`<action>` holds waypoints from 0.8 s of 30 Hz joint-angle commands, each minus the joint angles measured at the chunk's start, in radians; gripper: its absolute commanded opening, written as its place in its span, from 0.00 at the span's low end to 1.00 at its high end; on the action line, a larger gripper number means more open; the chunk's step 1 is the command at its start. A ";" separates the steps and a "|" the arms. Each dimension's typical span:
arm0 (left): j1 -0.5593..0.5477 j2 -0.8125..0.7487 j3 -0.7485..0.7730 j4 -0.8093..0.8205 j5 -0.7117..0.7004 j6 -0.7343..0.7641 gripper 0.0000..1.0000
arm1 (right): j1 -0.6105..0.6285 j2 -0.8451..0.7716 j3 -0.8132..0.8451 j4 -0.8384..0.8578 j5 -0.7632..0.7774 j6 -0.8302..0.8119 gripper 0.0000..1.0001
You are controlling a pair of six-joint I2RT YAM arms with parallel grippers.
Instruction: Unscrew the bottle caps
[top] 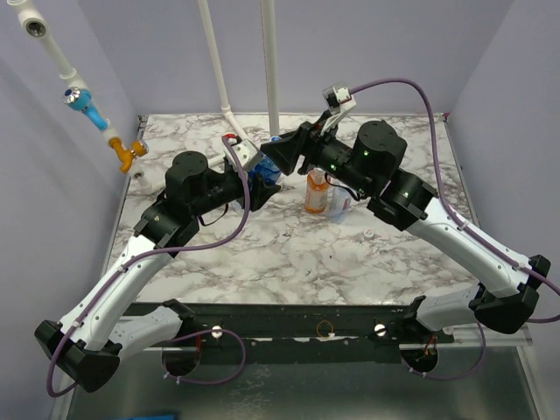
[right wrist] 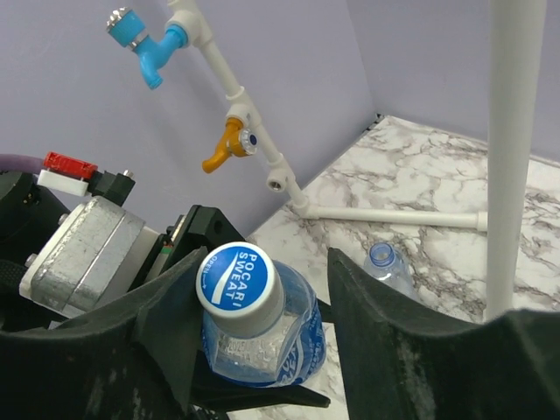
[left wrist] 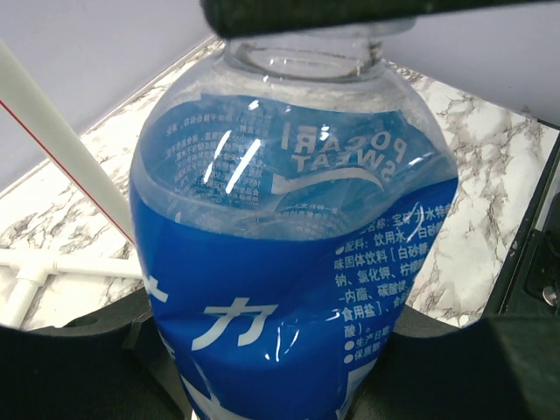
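Observation:
A clear bottle with a blue label (left wrist: 289, 289) is tilted above the back of the table, my left gripper (left wrist: 280, 350) shut on its body (top: 262, 171). Its cap (right wrist: 238, 284), white with a blue top, is on the neck. My right gripper (right wrist: 267, 262) is open around that cap: the left finger (right wrist: 166, 306) touches it and the right finger (right wrist: 385, 306) stands apart from it. An orange-liquid bottle (top: 317, 194) stands upright at mid table. A clear bottle with a blue cap (right wrist: 385, 262) is behind the held one. A small white cap (top: 369, 234) lies loose on the marble.
White pipes with a blue tap (right wrist: 144, 39) and an orange tap (right wrist: 229, 144) run along the left wall. A white pipe (right wrist: 394, 214) lies along the back of the table, and a vertical pole (right wrist: 516, 149) rises close to my right gripper.

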 commanded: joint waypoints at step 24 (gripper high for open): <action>0.002 -0.021 0.005 0.033 0.052 -0.082 0.00 | 0.002 0.011 -0.025 0.151 -0.042 -0.003 0.08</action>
